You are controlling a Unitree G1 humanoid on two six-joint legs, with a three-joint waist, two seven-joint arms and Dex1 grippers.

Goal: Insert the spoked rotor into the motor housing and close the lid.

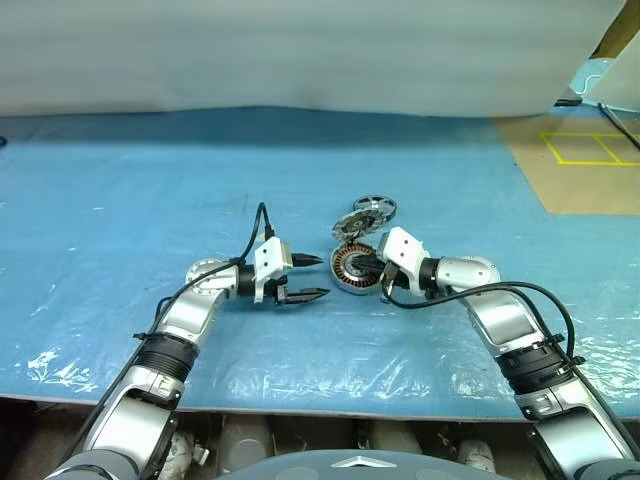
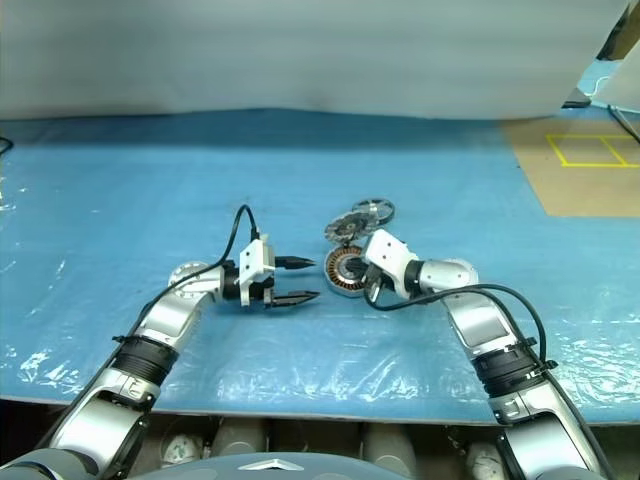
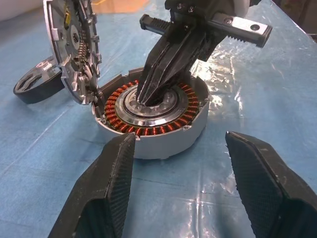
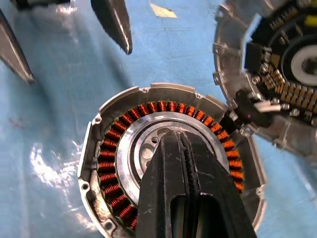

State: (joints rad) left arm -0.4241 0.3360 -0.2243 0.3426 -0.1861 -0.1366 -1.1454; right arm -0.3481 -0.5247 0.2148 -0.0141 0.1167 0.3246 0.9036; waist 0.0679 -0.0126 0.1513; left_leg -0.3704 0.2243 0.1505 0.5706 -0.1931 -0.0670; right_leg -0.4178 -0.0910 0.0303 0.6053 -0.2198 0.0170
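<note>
The motor housing (image 1: 347, 268) lies on the blue sheet, a grey cup with copper windings (image 4: 106, 163) around a silver centre. Its lid (image 3: 69, 44) stands open on edge at the far side of the housing (image 3: 163, 141), inner parts facing it. The spoked rotor (image 1: 373, 207) lies flat on the sheet beyond the lid, also seen as the dark wheel (image 3: 34, 87). My right gripper (image 4: 181, 136) is shut, its tips down in the housing's centre. My left gripper (image 1: 312, 276) hangs open just left of the housing, nothing between its fingers (image 3: 109, 188).
The blue plastic-covered table (image 1: 150, 180) stretches wide to the left and back. A white sheet (image 1: 300, 50) closes the far side. Brown flooring with yellow tape (image 1: 590, 150) shows at the back right. The table's front edge (image 1: 300, 405) runs near my arms.
</note>
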